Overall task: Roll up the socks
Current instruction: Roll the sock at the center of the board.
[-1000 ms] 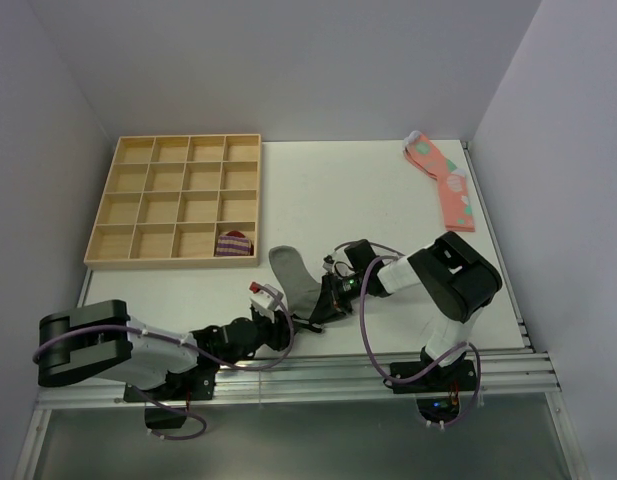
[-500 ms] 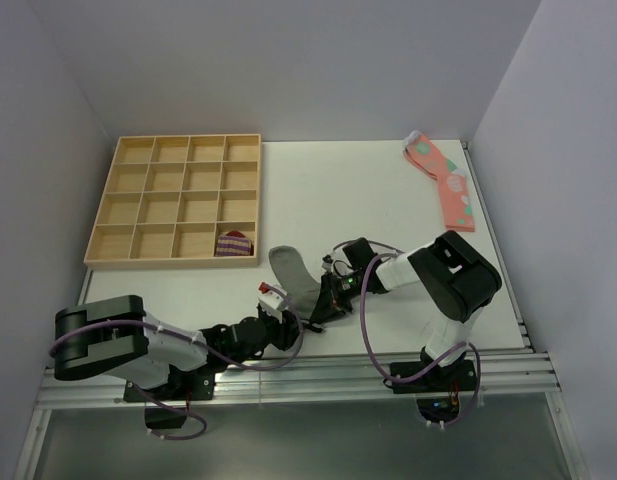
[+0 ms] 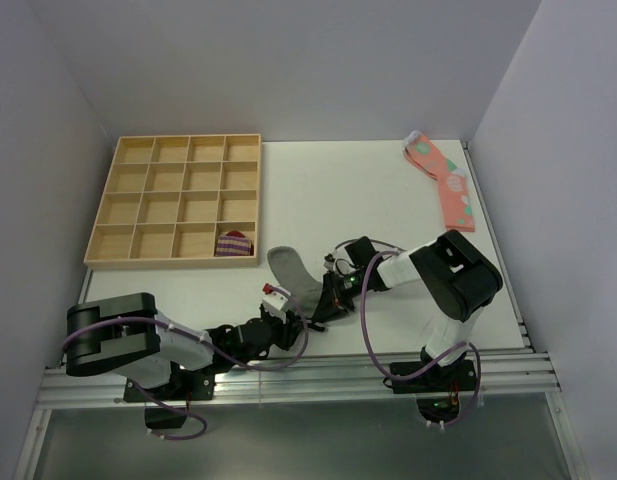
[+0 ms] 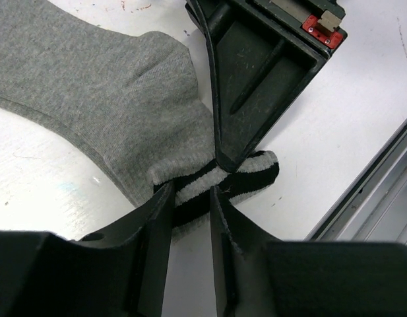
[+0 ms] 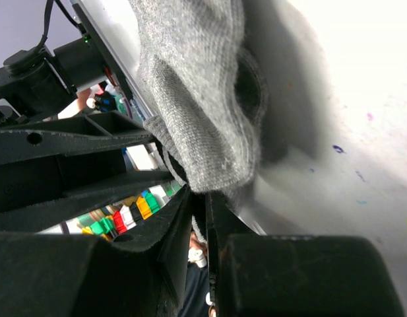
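Observation:
The grey sock [image 3: 291, 272] lies on the white table near the front, its dark-striped cuff toward the near edge. In the left wrist view the sock [image 4: 104, 86] fills the upper left and its striped cuff [image 4: 246, 175] lies right at my left gripper's tips. My left gripper [image 4: 190, 191] is narrowly open, its tips on either side of the cuff edge; it also shows in the top view [image 3: 291, 318]. My right gripper [image 3: 318, 308] is shut on the sock's cuff end. In the right wrist view the grey fabric [image 5: 196, 86] bunches into that gripper [image 5: 202, 198].
A wooden compartment tray [image 3: 123, 200] stands at the back left with a purple-striped sock bundle [image 3: 233, 243] in its near right cell. Pink spotted socks [image 3: 443, 180] lie at the back right. The table's metal front rail [image 3: 338, 365] runs just in front of the grippers.
My left gripper has slid slightly right by the sock's cuff. My right gripper has kept its hold and hardly moved.

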### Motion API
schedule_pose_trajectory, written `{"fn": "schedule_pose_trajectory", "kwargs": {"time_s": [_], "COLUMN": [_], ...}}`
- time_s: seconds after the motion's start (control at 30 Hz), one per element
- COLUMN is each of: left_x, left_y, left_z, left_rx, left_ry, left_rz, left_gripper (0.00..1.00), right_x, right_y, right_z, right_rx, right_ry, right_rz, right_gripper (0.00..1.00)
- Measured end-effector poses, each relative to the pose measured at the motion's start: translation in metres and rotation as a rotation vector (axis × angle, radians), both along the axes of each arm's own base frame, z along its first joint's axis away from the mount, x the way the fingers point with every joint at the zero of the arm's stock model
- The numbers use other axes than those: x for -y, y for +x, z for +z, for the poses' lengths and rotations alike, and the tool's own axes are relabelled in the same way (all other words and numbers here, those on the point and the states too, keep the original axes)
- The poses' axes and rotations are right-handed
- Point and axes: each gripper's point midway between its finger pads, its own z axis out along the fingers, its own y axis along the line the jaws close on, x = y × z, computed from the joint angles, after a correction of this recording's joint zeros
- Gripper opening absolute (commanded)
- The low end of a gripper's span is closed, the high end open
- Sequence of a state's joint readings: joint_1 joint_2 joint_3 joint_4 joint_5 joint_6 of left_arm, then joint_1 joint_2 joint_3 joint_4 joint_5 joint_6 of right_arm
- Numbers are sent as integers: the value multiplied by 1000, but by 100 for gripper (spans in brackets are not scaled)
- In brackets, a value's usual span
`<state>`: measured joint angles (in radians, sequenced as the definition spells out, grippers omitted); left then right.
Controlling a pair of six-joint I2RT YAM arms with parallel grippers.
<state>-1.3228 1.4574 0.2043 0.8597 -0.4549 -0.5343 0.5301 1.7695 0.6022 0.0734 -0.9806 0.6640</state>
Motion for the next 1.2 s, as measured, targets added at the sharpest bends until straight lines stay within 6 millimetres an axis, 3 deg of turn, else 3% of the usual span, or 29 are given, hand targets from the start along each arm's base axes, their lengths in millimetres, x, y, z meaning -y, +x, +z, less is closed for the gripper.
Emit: {"fn": "schedule_pose_trajectory", "kwargs": {"time_s": [0.4,0.73,1.2], "left_x": [3,11,20], "left_y": [2,-3,-21], "left_z": [-4,-4,-6], "left_rx": [-4,-53,-281], "left_ry": [-9,-39,-118], "left_rz": [13,4,-6], "left_gripper": [0,0,0], "right_x": [2,10,39], "right_y": [2,5,37], "right_z": [0,4,13], "right_rx": [-1,47,414], "right_ry": [1,-71,-216], "right_rz": [-5,-45,-186], "right_gripper": [20,32,39]}}
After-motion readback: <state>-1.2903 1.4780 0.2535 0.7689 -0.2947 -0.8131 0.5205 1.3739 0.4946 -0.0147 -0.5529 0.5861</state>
